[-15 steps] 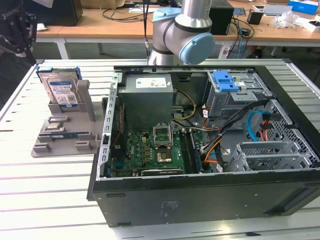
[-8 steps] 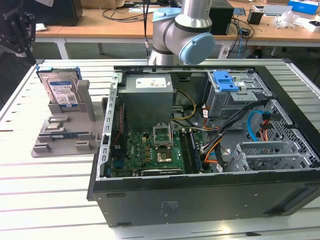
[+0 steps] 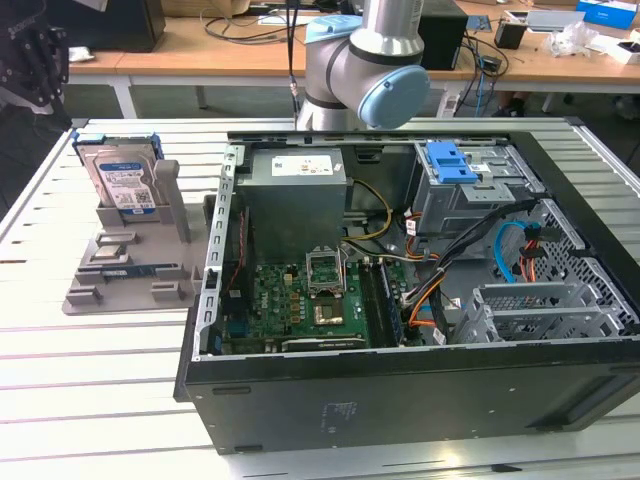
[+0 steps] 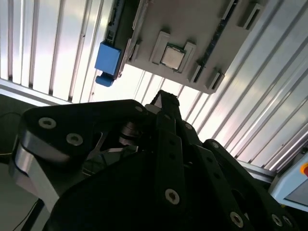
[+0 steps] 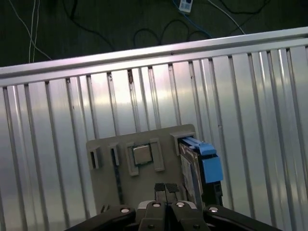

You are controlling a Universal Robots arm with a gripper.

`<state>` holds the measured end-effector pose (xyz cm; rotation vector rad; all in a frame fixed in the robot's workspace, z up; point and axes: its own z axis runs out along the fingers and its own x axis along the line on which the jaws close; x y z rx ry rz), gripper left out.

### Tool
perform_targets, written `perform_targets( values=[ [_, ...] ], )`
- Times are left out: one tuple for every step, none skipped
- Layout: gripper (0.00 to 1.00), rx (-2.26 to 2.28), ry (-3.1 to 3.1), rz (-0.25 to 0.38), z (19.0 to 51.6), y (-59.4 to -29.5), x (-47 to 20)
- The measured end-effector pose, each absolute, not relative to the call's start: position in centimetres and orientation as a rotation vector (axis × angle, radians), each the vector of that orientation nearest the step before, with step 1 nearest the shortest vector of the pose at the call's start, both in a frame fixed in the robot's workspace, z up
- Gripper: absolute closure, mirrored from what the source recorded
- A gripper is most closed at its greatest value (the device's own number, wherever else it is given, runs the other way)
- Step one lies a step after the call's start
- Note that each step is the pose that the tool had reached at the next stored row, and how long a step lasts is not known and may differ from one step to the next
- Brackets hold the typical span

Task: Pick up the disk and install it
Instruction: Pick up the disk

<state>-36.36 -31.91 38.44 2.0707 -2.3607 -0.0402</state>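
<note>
The disk stands upright in a slot of a grey holder at the exterior view's left, its white-and-blue label facing the camera. In the first wrist view the disk appears edge-on with a blue side rail. The second wrist view shows that blue rail too. My gripper hangs high above the table beyond the holder, apart from the disk. Its two fingertips meet with nothing between them. The gripper points down toward the holder.
An open computer case lies to the exterior view's right of the holder, with a grey drive cage and blue latch inside. A processor chip sits in the holder. The slatted metal table ends at a rail.
</note>
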Motion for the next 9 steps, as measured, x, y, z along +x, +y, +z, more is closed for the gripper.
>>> perform_targets(
  values=[
    [0.89, 2.079, -2.353, -0.04, 38.44, -31.91, -36.36],
    [0.89, 2.085, -2.348, -0.04, 38.44, -31.91, -36.36],
    [0.89, 2.092, -2.342, -0.04, 38.44, -31.91, -36.36],
    [0.89, 2.092, -2.342, -0.04, 38.44, -31.91, -36.36],
    [0.89, 2.092, -2.342, -0.04, 38.44, -31.91, -36.36],
    [0.89, 2.092, -2.342, -0.04, 38.44, -31.91, -36.36],
    [0.89, 2.092, -2.342, -0.04, 38.44, -31.9, -36.36],
    [0.89, 2.092, -2.342, -0.04, 38.44, -31.9, -36.36],
    [0.89, 2.092, -2.342, -0.04, 38.44, -31.9, -36.36]
  ],
)
